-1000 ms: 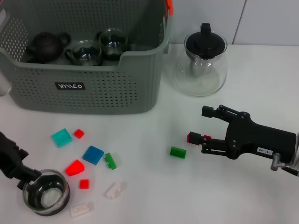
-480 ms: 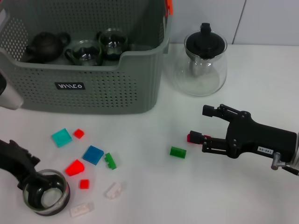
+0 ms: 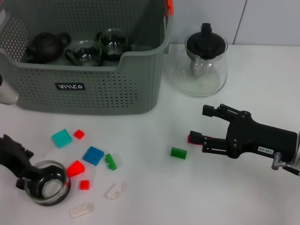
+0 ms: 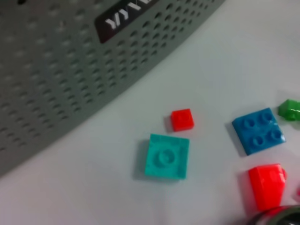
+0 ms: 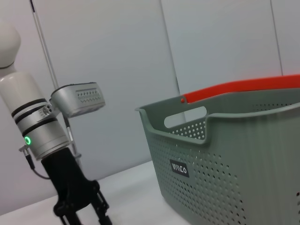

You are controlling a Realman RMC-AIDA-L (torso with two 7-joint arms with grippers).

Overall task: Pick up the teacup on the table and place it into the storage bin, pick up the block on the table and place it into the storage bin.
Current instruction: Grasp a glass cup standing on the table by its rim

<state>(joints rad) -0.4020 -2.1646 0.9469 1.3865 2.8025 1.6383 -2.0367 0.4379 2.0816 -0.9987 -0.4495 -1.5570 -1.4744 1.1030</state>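
Near the table's front edge, the left gripper [image 3: 29,177] is at the teacup [image 3: 47,188], jaws still part open; the right gripper [image 3: 199,125] is resting, jaws spread, empty.

— How is the right claw [image 3: 197,124] built?
— A matte black body with linkage bars is seen, marked by a small white label.

— And the left arm [image 5: 40,133]?
— White and silver segments are seen, ringed with black bands and a green light, ending in the black left claw [image 3: 24,175].
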